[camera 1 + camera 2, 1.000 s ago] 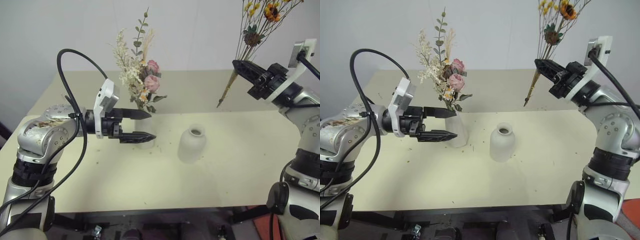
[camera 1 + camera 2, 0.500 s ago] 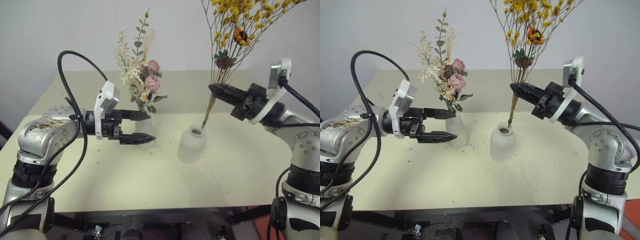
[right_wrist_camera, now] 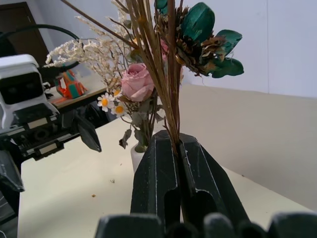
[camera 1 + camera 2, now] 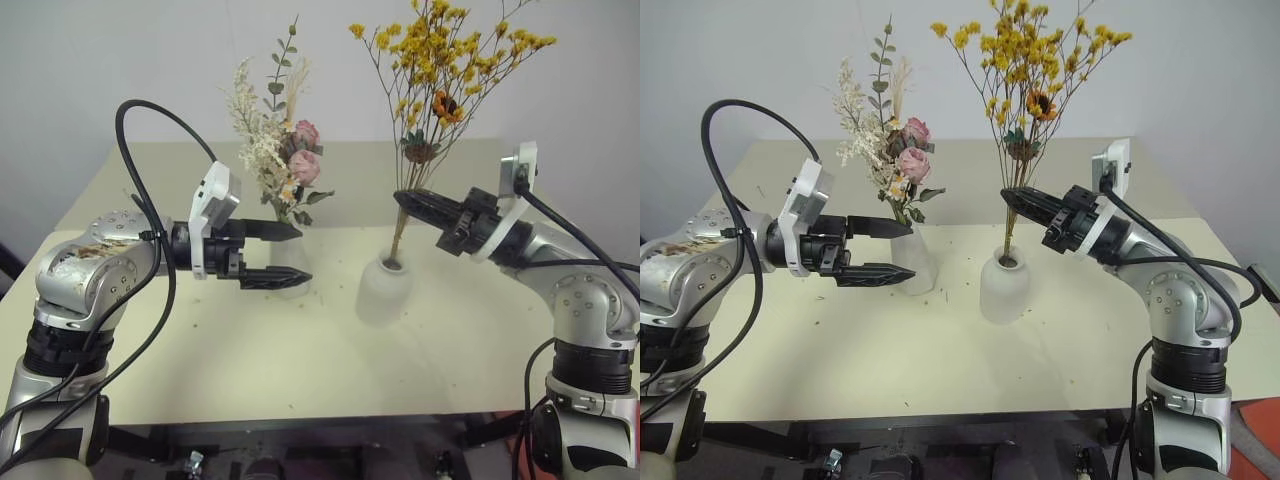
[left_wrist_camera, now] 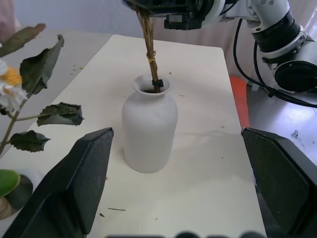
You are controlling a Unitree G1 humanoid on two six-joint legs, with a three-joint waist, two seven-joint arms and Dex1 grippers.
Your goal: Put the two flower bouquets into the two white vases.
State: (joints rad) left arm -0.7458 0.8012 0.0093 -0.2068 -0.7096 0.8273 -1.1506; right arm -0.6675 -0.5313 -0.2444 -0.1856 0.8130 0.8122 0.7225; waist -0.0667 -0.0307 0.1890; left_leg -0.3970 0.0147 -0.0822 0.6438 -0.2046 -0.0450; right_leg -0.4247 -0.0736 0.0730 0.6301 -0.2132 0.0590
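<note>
Table (image 4: pixel 300 370): you have a cream tabletop with both vases standing near its middle and small dried crumbs scattered around them.

Yellow-orange bunch (image 4: pixel 440 60): your airy bunch stands nearly upright, leaning a little, its thin stems gathered into one bundle. The stem ends are down inside the mouth of the squat vase; the left wrist view shows them passing the rim. A darker orange bloom and a brown seed head with green leaves sit lower in the spray.

Mixed bunch (image 4: pixel 275 140): your cream sprigs, pink roses and green leaves are already standing in the tall vase, to the left of the yellow-orange bunch.

Left gripper (image 4: pixel 285 253): you have it spread wide and holding nothing. It lies about level, pointing toward the squat vase, with both fingers on the same side of the tall vase's neck; you cannot tell whether either finger touches it.

Right gripper (image 4: pixel 405 198): you have it clamped tight on the yellow-orange stems, above the squat vase's mouth. The right wrist view shows the stems pinched between the two closed fingers.

Tall vase (image 4: pixel 291 268): mostly hidden from you behind the left gripper, white, to the left of the squat vase.

Squat vase (image 4: pixel 384 292): white and rounded with a narrow neck, upright, well apart from the left gripper's tips.
</note>
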